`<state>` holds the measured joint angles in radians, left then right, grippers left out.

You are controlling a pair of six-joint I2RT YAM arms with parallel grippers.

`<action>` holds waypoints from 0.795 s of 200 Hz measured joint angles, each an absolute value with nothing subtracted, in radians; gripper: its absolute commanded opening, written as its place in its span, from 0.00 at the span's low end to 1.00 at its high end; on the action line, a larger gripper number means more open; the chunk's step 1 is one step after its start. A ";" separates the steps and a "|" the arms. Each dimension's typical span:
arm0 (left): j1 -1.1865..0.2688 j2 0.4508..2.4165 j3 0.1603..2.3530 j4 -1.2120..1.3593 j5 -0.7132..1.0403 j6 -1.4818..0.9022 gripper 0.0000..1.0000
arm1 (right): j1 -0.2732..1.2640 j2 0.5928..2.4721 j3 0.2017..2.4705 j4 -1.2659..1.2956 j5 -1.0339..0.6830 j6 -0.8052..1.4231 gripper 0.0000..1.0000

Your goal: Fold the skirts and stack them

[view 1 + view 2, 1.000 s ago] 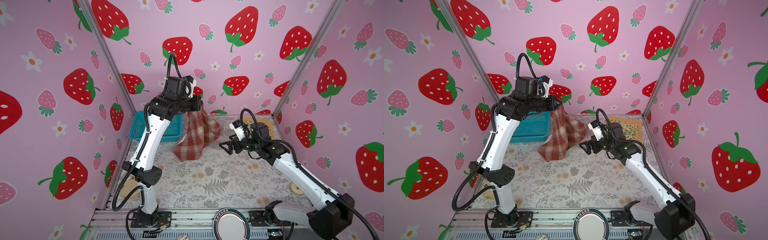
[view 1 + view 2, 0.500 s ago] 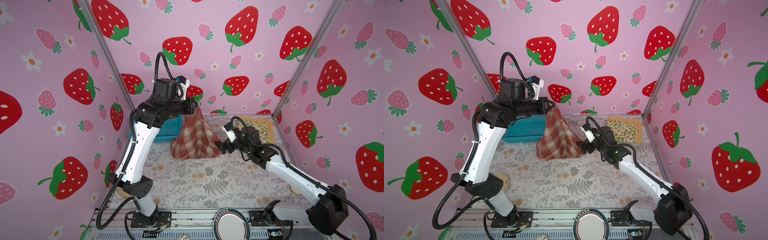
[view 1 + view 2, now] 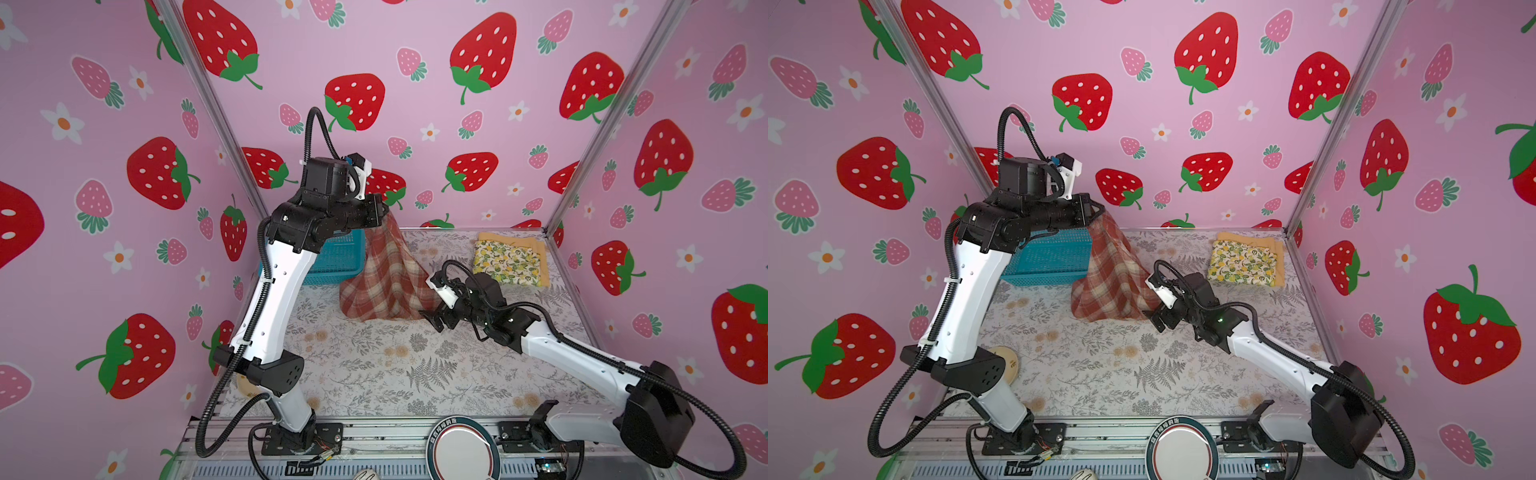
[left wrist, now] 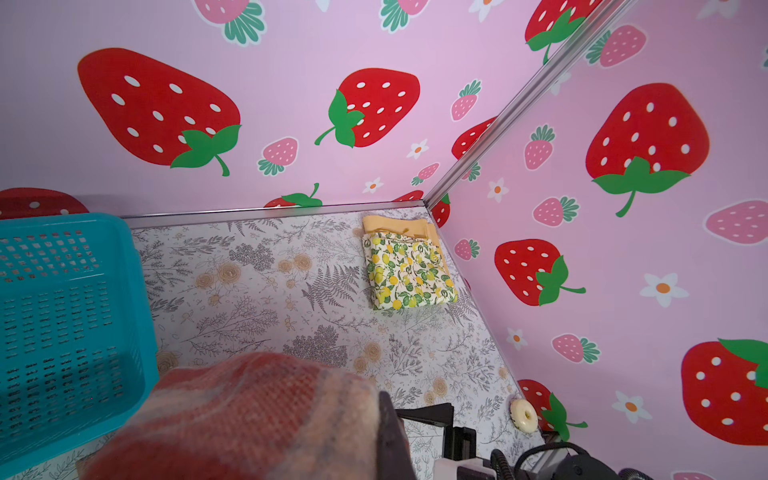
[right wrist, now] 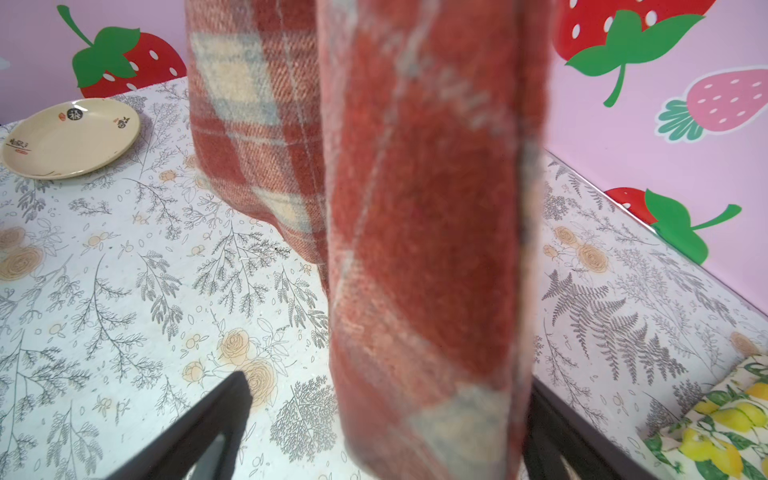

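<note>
**One up, two stacked**

The left hand clamps the top of the red-brown and cream plaid cloth skirt, hem hanging above the floral counter. The right hand gapes wide around its lower corner. The folded lemon-print skirt tops the mustard-yellow skirt, far corner.

Floral-print table in view: teal basket back left, plaid skirt hem hanging above mid-table, mustard skirt flat in the back-right corner, 1 cream plate front left, 1 small cream ring by the right wall.
</note>
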<state>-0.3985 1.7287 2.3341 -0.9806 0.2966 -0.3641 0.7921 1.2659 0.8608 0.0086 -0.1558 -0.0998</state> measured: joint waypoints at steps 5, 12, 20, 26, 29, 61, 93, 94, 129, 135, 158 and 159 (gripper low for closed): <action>-0.397 1.729 2.334 -0.979 0.297 -0.364 0.00 | 0.792 1.263 0.861 0.014 -0.152 -0.100 1.00; -0.397 1.729 2.334 -0.976 0.299 -0.366 0.00 | 0.792 1.263 0.861 0.020 -0.146 -0.100 0.97; -0.397 1.729 2.334 -0.974 0.300 -0.367 0.00 | 0.792 1.263 0.861 0.024 -0.142 -0.102 0.91; -0.397 1.729 2.334 -0.971 0.300 -0.367 0.00 | 0.792 1.265 0.861 0.025 -0.139 -0.103 0.86; -0.397 1.729 2.334 -0.970 0.300 -0.367 0.00 | 0.792 1.266 0.861 0.026 -0.139 -0.100 0.83; -0.393 1.729 2.326 -0.960 0.307 -0.371 0.00 | 0.792 1.317 0.905 0.017 -0.129 -0.105 0.56; -0.385 1.729 2.314 -0.953 0.311 -0.372 0.00 | 0.792 1.339 0.923 0.010 -0.119 -0.110 0.12; -0.385 1.729 2.314 -0.953 0.311 -0.372 0.00 | 0.792 1.339 0.923 0.010 -0.117 -0.110 0.10; -0.374 1.729 2.313 -0.946 0.318 -0.376 0.00 | 0.792 1.339 0.925 -0.003 -0.110 -0.096 0.00; -0.373 1.729 2.313 -0.946 0.319 -0.376 0.00 | 0.792 1.339 0.926 -0.006 -0.110 -0.096 0.00; -0.371 1.729 2.313 -0.946 0.324 -0.382 0.00 | 0.792 1.339 0.927 -0.011 -0.109 -0.094 0.00; -0.371 1.729 2.313 -0.946 0.324 -0.382 0.00 | 0.792 1.339 0.927 -0.011 -0.110 -0.093 0.00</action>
